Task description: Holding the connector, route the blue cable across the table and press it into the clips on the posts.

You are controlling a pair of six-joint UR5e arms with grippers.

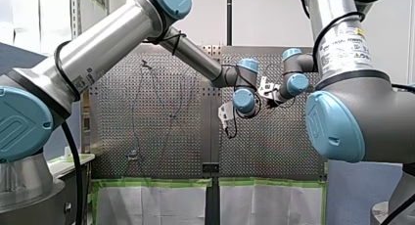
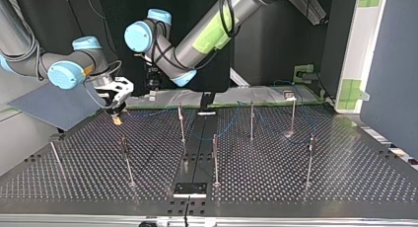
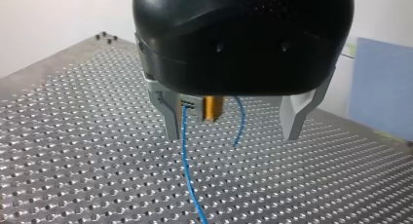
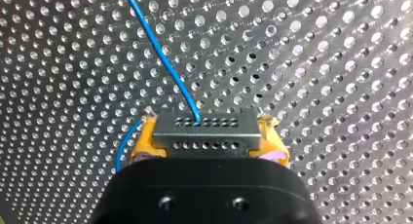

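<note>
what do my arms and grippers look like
Both arms are silver tubes with grey joints, light blue caps and black cables. My left arm has green tape; my right arm a printed label. Left gripper: rounded black body, grey metal fingers. Right gripper: black body, yellow pads.
</note>
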